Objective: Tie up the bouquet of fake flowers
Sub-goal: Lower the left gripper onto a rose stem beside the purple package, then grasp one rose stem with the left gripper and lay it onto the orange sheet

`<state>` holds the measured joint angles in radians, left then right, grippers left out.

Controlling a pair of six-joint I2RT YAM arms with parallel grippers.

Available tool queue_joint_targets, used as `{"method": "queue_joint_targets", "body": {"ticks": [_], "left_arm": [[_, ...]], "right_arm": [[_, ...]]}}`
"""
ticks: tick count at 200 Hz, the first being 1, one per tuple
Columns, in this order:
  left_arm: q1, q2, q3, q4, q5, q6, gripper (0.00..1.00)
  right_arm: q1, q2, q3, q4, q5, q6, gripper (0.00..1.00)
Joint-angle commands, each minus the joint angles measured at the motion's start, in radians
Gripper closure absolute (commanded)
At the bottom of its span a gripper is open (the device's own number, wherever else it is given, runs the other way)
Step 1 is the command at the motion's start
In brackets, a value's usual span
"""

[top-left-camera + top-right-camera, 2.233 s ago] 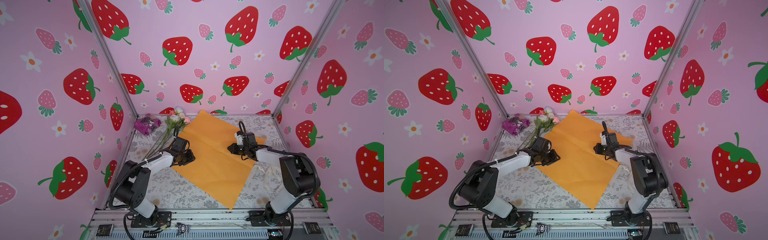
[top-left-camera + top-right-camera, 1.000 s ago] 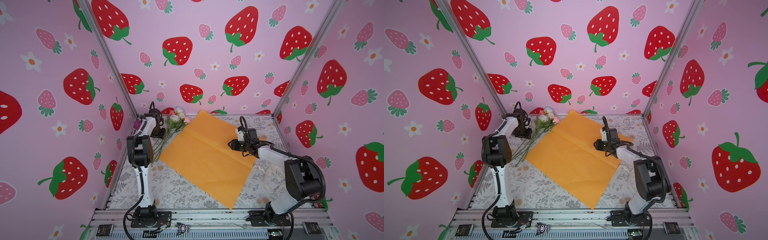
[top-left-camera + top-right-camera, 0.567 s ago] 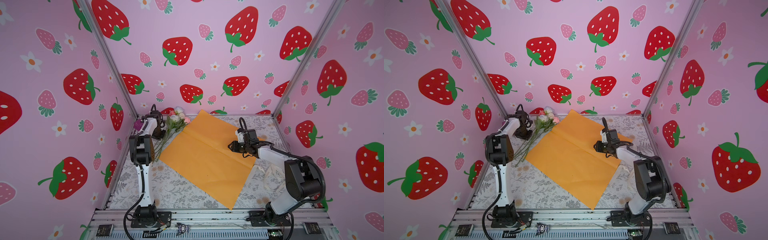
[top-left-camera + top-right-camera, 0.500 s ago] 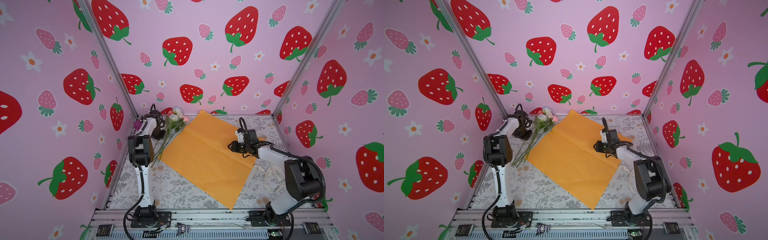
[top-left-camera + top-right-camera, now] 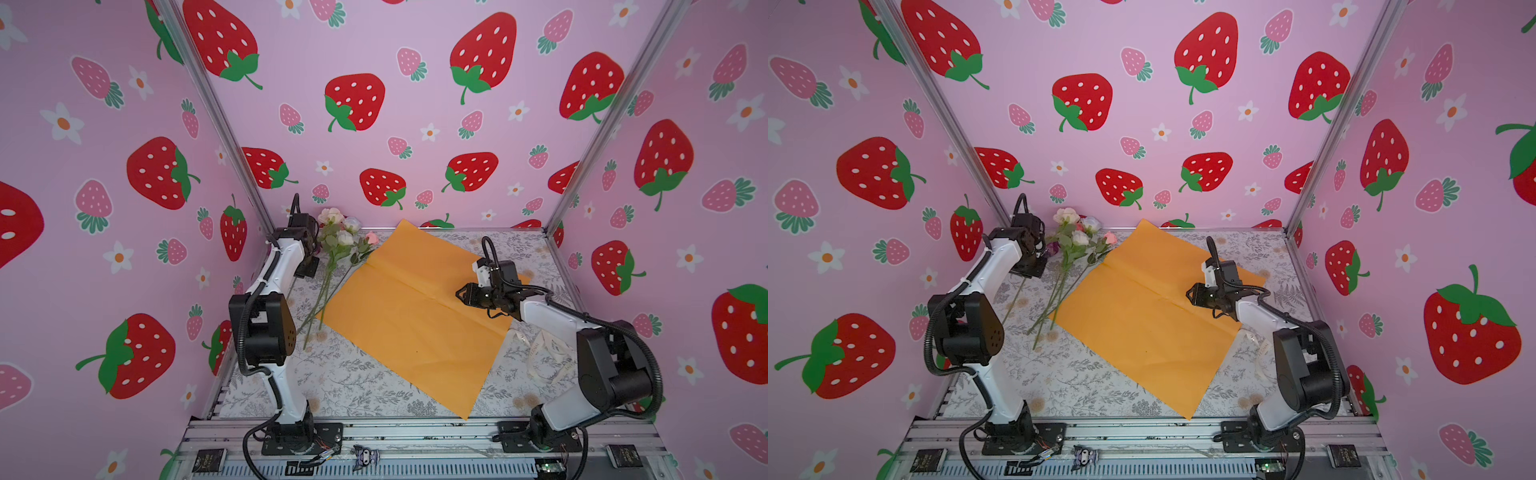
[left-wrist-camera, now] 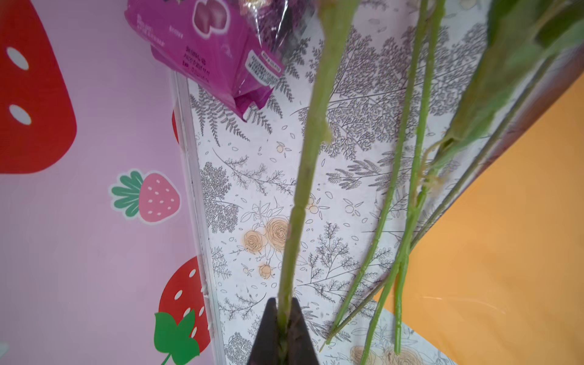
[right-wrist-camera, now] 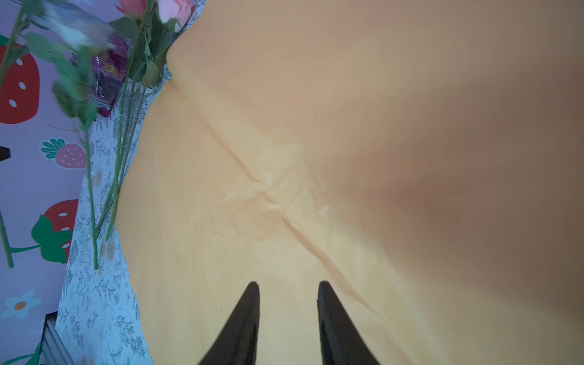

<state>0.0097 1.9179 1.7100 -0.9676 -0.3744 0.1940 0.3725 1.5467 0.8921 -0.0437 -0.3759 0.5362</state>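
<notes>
The bouquet of fake flowers [image 5: 337,235] lies loose at the back left: white and pink roses on long green stems [image 5: 1059,299]. Its orange wrapping paper [image 5: 415,320] is spread flat beside the stems in both top views. My left gripper [image 6: 283,305] is shut on one green stem [image 6: 311,132], which runs up between the jaws. The other stems [image 6: 410,189] lie on the table next to it. In a top view the left gripper [image 5: 308,268] points down by the back left corner. My right gripper [image 7: 288,286] is open over the paper [image 7: 316,142], holding nothing, shown also as the right gripper [image 5: 460,296].
A crinkly purple packet [image 6: 208,47] lies in the back left corner, close to the flower heads. A pale ribbon [image 5: 544,349] lies on the patterned table [image 5: 353,374] at the right, near the right arm's base. Pink strawberry walls [image 5: 374,124] close in three sides.
The left arm left the paper's left edge, swung to the back left corner and shut on a flower stem. The right gripper's jaws have widened a little over the paper.
</notes>
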Motion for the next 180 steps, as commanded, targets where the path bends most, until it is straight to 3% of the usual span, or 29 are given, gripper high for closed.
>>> {"method": "queue_joint_targets", "body": {"ticks": [1,37,46,66,88,112,157,180], "left_arm": [[-0.035,0.009,-0.054,-0.054,-0.114,-0.079,1.0],[-0.042,-0.052,-0.063,-0.066,-0.15,-0.183,1.0],[-0.045,-0.093,-0.051,-0.078,-0.104,-0.206,1.0],[-0.057,-0.215,-0.054,-0.066,0.15,-0.255,1.0],[-0.075,-0.299,-0.09,-0.003,0.601,-0.368,1.0],[-0.161,-0.274,-0.131,0.119,0.841,-0.572,1.0],[-0.389,-0.063,-0.151,0.402,0.918,-0.98,1.0],[-0.469,0.064,-0.042,0.395,0.883,-1.003,1.0]], "right_arm": [[0.004,-0.039,-0.025,0.015,-0.015,0.021,0.65],[0.005,-0.077,-0.046,0.014,-0.044,0.005,0.66],[0.004,-0.087,-0.052,0.012,-0.043,0.002,0.66],[0.005,-0.106,-0.075,0.015,-0.011,0.014,0.66],[0.005,-0.131,-0.109,0.028,0.054,0.034,0.65],[-0.003,-0.164,-0.135,0.039,0.105,0.06,0.66],[-0.011,-0.209,-0.139,0.024,0.125,0.059,0.65],[-0.014,-0.219,-0.145,0.009,0.126,0.054,0.65]]}}
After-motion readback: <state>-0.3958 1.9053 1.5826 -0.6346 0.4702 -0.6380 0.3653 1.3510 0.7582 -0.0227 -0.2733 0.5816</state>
